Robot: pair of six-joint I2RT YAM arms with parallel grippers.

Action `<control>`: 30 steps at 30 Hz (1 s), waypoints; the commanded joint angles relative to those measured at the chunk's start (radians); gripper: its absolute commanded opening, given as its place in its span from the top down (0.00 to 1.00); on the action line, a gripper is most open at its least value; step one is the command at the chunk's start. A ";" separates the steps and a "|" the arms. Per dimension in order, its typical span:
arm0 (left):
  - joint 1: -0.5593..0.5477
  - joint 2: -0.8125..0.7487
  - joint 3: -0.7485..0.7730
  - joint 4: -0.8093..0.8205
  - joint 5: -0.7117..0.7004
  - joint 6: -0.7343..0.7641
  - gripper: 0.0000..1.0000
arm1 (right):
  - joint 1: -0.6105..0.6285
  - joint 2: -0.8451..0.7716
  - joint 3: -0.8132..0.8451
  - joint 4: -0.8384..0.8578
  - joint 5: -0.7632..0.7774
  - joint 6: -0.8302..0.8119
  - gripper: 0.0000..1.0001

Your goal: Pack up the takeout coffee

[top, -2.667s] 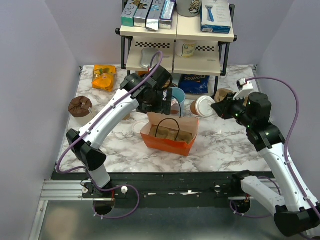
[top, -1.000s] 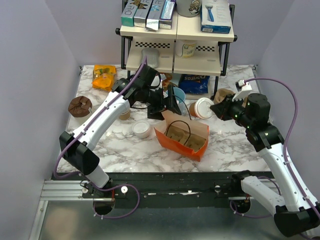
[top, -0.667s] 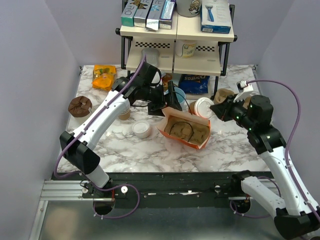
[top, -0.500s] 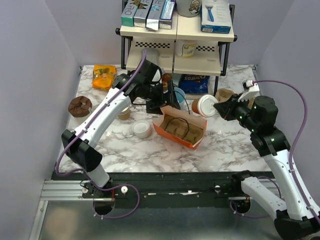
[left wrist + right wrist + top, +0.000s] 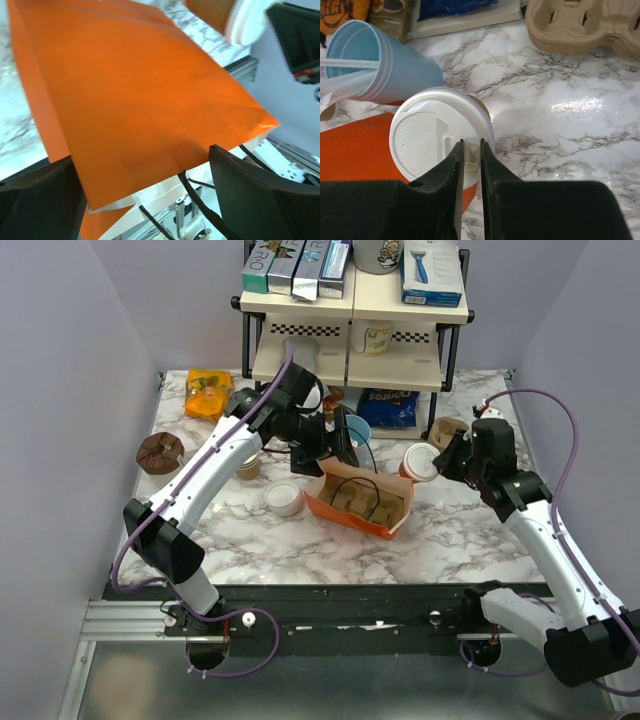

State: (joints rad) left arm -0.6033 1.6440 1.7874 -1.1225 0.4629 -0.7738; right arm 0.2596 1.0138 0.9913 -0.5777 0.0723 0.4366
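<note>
One takeout coffee (image 5: 418, 462), pinched by its lid and held tipped at the right end of orange paper bag (image 5: 358, 502).
Two close-set fingers of right gripper (image 5: 469, 150) clamped on rim of white lid; cup brought lower and nearer the bag than half a second ago, away from its former place beside blue cup (image 5: 357, 430). Left gripper (image 5: 325, 450) spread wide, astride bag's far wall; bag shifted right and turned since earliest view. Stacked pulp cup carriers (image 5: 585, 25) behind, on marble table (image 5: 460, 525).
</note>
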 commanded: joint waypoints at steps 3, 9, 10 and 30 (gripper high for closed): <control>0.004 -0.009 0.001 0.129 0.083 -0.068 0.01 | -0.006 0.087 -0.031 -0.019 0.153 0.021 0.99; 0.004 0.020 0.024 0.130 0.109 -0.100 0.01 | -0.008 0.190 -0.008 -0.030 0.144 0.037 0.99; 0.004 0.025 0.021 0.130 0.150 -0.105 0.01 | -0.008 0.192 -0.006 -0.030 0.147 0.036 0.99; -0.047 0.201 0.179 -0.330 -0.138 0.206 0.01 | -0.010 0.141 -0.003 -0.025 0.164 -0.001 0.99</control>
State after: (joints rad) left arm -0.6193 1.8061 1.9614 -1.2762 0.4118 -0.6495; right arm 0.2543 1.1790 0.9779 -0.5938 0.2081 0.4450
